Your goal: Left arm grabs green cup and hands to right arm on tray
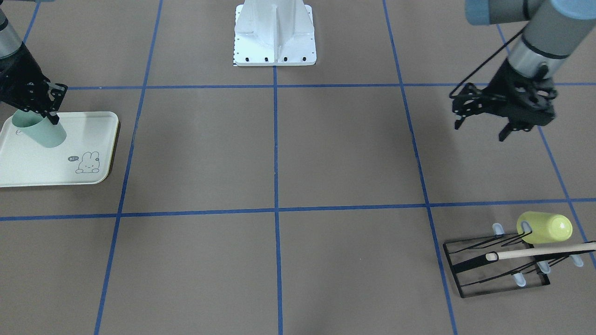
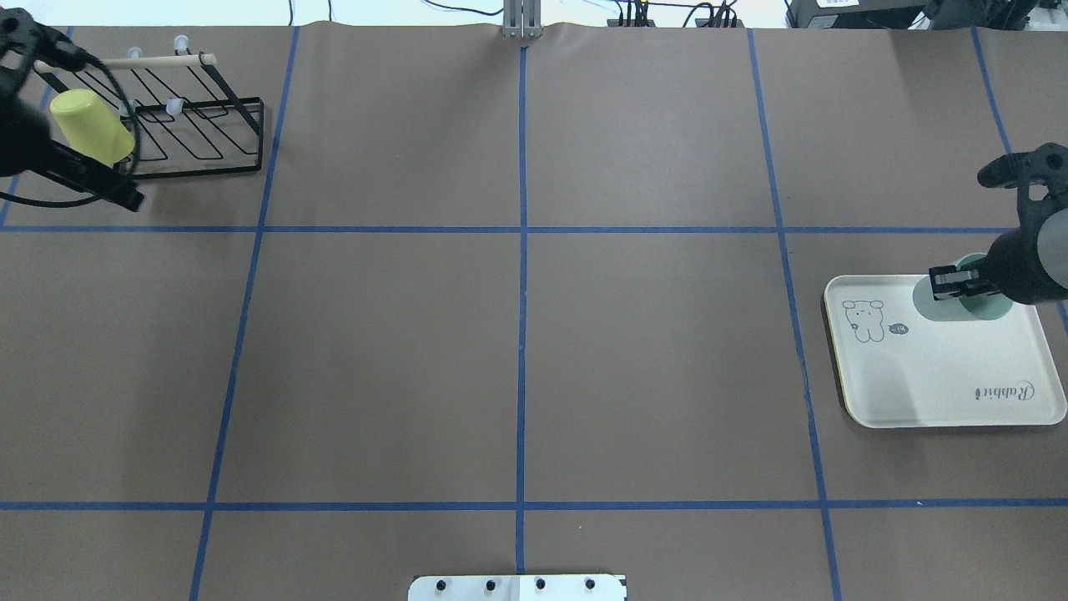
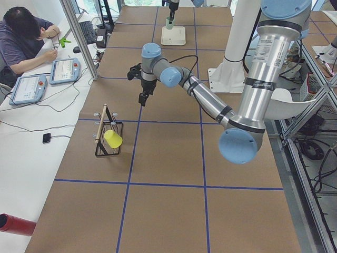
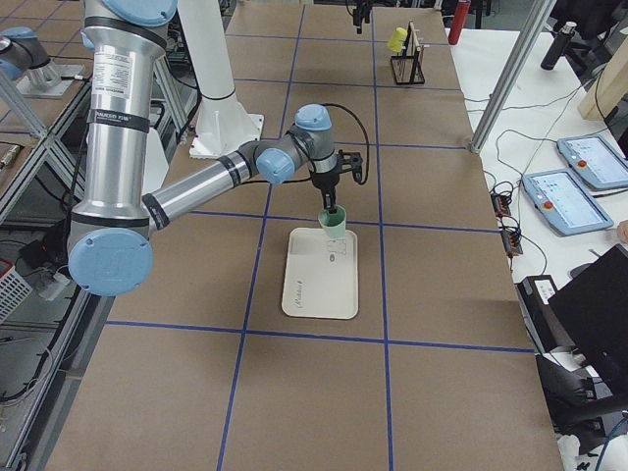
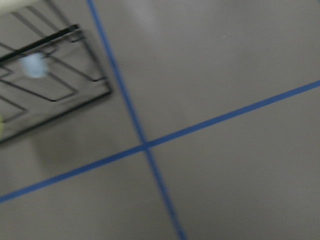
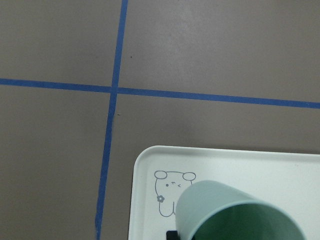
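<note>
I read the right gripper (image 2: 955, 285) as clamped on the green cup (image 1: 44, 131), gripping the cup wall at the rim. One finger shows on the outside of the wall in the front-facing view. The cup is tilted, with its mouth toward the wrist and its base angled down over the tray (image 1: 56, 167). It sits over the end of the tray that carries the bunny drawing, at the edge nearer the robot. I cannot tell whether the base touches the tray surface. The tray lies flat on the table (image 1: 279, 153) on the robot's right side. The left gripper (image 1: 480, 131) hangs above the table on the opposite side, jaws spread and holding nothing. Near it stands the black wire rack (image 1: 493, 274), with a yellow-green cup (image 1: 545, 227) lying on its side on the prongs and a wooden rod (image 1: 535, 251) across the top. The left wrist view is blurred and shows only the rack corner and blue tape lines.
</note>
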`<state>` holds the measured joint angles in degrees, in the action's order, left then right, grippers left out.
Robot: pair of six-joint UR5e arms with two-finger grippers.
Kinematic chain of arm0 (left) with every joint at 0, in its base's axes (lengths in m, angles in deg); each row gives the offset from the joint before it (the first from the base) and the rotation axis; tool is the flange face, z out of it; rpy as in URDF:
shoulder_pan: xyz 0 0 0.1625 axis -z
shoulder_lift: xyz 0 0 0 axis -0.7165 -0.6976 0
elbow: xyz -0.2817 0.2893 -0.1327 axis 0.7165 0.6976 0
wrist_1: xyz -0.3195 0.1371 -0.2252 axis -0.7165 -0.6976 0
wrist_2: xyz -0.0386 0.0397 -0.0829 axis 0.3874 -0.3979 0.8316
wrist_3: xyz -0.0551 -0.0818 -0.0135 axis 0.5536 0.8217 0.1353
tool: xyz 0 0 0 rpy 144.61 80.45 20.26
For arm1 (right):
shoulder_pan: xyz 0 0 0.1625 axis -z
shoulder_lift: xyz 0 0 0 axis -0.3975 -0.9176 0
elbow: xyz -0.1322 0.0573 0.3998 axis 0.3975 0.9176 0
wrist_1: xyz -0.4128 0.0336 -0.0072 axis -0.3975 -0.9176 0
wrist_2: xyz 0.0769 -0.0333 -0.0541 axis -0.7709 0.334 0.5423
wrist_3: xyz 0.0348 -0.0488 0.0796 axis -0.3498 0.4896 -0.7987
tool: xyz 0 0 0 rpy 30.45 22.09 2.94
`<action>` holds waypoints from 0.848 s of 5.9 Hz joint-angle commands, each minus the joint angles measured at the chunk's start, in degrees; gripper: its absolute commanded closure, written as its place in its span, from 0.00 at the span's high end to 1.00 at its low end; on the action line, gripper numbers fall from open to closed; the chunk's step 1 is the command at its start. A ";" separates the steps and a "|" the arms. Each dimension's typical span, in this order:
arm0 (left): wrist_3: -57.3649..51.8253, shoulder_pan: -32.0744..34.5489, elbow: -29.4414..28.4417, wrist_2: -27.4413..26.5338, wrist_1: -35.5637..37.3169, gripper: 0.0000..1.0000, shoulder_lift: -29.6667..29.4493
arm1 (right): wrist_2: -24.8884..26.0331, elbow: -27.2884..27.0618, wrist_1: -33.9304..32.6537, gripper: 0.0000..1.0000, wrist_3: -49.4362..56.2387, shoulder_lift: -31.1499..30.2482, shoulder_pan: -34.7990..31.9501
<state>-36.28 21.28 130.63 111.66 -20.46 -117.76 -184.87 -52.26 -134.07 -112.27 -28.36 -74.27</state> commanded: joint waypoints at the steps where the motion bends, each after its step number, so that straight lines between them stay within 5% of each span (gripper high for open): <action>1: -14.13 12.81 -6.42 4.49 0.20 1.00 5.86 | 0.18 2.28 1.68 0.00 -0.69 -1.30 3.20; 3: -14.34 22.38 -19.85 4.84 -1.10 1.00 6.24 | 0.36 2.91 1.68 0.00 -0.69 -1.30 4.35; 5: -14.09 26.11 -17.73 5.20 -1.29 1.00 10.59 | 0.71 5.10 1.77 0.00 -0.61 -0.42 4.88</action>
<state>-50.58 45.68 111.92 116.84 -21.66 -109.68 -184.25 -48.19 -132.33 -112.94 -29.26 -69.74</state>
